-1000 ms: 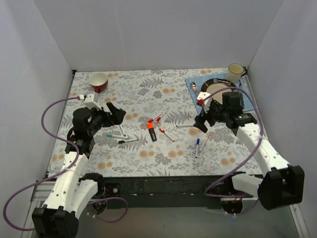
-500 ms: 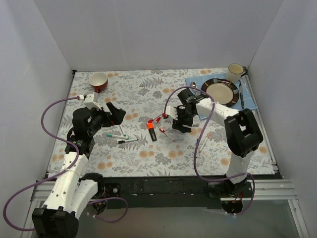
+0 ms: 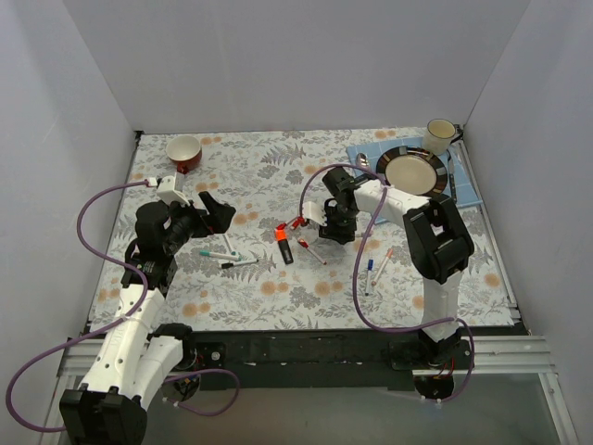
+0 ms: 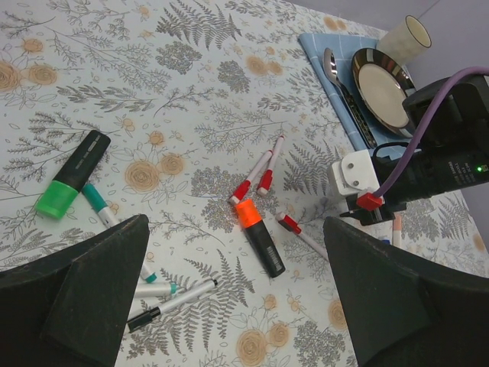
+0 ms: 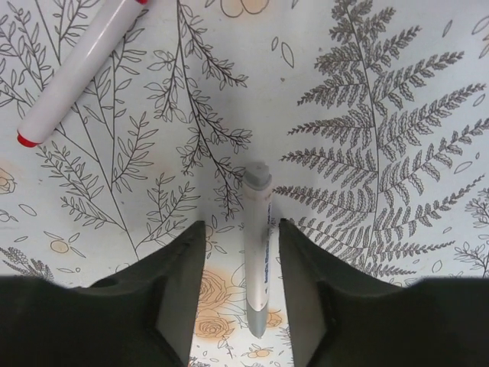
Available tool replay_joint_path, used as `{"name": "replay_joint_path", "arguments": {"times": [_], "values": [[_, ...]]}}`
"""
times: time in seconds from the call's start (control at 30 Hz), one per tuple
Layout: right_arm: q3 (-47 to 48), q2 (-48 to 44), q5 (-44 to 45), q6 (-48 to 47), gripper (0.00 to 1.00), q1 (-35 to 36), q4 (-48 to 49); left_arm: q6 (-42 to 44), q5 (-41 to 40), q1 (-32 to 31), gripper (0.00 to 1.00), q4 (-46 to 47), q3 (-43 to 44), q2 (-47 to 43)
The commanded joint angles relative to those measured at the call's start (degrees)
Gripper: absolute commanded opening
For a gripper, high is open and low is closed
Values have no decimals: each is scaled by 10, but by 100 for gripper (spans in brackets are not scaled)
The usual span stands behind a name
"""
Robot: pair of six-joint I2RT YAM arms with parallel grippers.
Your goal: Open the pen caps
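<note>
Our right pincer [image 5: 241, 226] sits low at mid-bench with its matte black fingers [image 5: 177, 284] parted, one on each side of a thin white pen [image 5: 257, 252]. We see a sliver of bench between the pen and each finger, so nothing is pinched. The pen lies flat on the fern-and-flower print of the bench [image 5: 397, 115]. It has a smooth round barrel with small blue lettering and is grey at both ends; which end is the cap we cannot tell.

Up and to the left lies another white pen with a red tip [image 5: 72, 73]. From the left wrist we see a stubby black marker with an orange cap [image 4: 258, 235], two red-capped pens [image 4: 250, 177] side by side, and a green-capped black marker [image 4: 72, 176]. Our left pincer [image 3: 220, 211] hovers spread wide near the bench's left side, holding nothing.
</note>
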Motion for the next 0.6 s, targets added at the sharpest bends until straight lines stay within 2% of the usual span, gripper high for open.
{"name": "replay_joint_path", "arguments": {"times": [0.0,0.03,0.07,0.13,0.2,0.27,0.37,0.47,0.5,0.57], "values": [[11,28,-6,-16,47,3,-7,2,11,2,98,8,11,-12],[11,32,-10,-16,44,3,-9,1,13,2,98,9,11,-10],[10,34,-12,-15,36,3,-10,1,17,2,98,10,11,-8],[6,34,-21,-7,30,3,-5,-1,22,2,98,11,11,-5],[-6,31,-26,0,18,3,2,-1,26,2,98,13,10,-3],[-15,23,-32,10,11,3,16,-4,36,2,98,14,10,0],[-29,13,-43,28,4,2,37,-13,62,2,98,22,6,4],[-24,-6,-76,50,1,-12,47,-65,61,1,98,38,-14,11],[-21,-12,-88,68,1,-17,51,-99,78,1,98,56,-19,15],[-14,-36,-122,92,1,-34,60,-105,164,1,98,82,-32,29]]}}
